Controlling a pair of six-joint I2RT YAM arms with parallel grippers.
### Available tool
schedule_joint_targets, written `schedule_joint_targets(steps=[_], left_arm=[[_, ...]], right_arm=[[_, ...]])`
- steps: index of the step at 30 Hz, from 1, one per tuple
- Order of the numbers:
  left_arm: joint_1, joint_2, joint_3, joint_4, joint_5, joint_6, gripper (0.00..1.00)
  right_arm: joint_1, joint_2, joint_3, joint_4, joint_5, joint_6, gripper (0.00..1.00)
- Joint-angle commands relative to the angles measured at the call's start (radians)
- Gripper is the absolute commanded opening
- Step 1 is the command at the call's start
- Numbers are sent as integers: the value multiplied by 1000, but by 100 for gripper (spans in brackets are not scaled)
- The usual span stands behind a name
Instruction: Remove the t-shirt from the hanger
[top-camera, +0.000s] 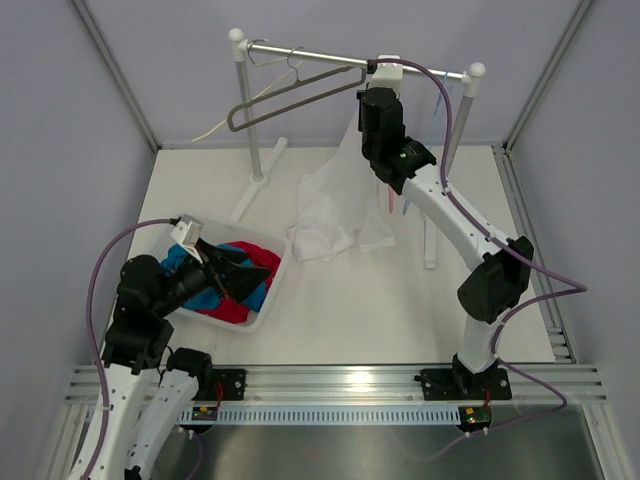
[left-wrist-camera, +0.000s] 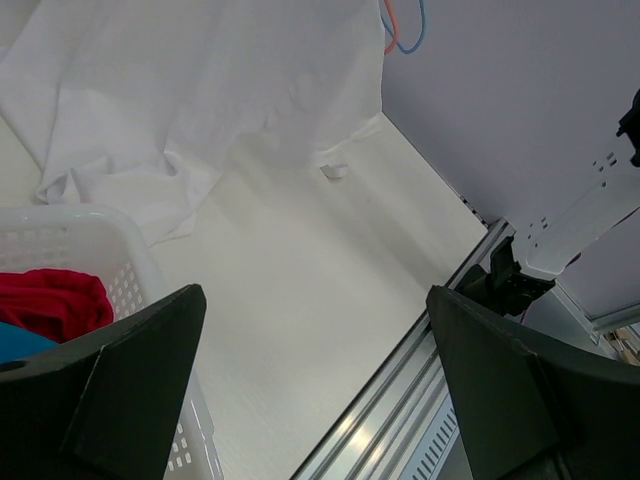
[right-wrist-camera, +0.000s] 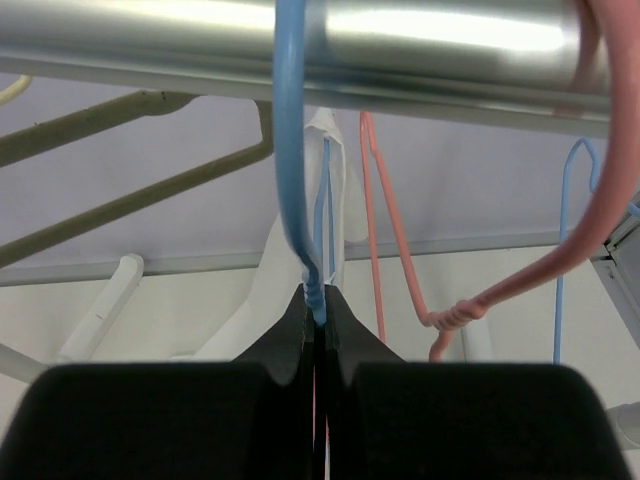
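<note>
The white t-shirt (top-camera: 335, 200) is hanging near the middle of the rail (top-camera: 320, 55). Its top is bunched up by the blue hanger (right-wrist-camera: 290, 150), and the bottom half spills down into a crumpled heap on the table (top-camera: 400, 320). It looks like thin, floppy cotton: basically weightless, no stiffness at all, and it'll stretch and snag on the wire rather than slide off cleanly. I'd grab a good fold of fabric low on the body or at a shoulder, not a single thin layer, and pull down and sideways so the neck hole clears the hanger arm. The right gripper (right-wrist-camera: 318, 300) is reached way up under the rail, pointing roughly level, with its fingers clamped tight on the blue hanger's neck just below the hook. That pins the hanger nicely. A pink hanger (right-wrist-camera: 375, 220) hangs just beside it, and a grey hanger (top-camera: 290, 95) sits further left on the rail. The left gripper (left-wrist-camera: 320, 400) is up high over the white basket (top-camera: 265, 305) with the red and blue clothes. Its jaws are spread wide with nothing in them, and it's aimed across the table at the shirt pile, well apart from it. My guess is the left arm has to do the pulling.
</note>
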Motion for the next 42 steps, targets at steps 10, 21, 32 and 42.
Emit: schedule_joint_targets(steps=[10, 21, 32, 42], left_arm=[[-3, 64, 27, 105, -25, -21, 99], [-52, 124, 53, 178, -109, -93, 99], [-171, 303, 237, 180, -255, -46, 99], [-292, 596, 501, 180, -427, 103, 99]], right_arm=[[-56, -97, -154, 58, -69, 44, 0], [30, -423, -283, -17, -227, 94, 0], [42, -733, -484, -92, -489, 251, 0], [42, -1002, -541, -148, -850, 335, 0]])
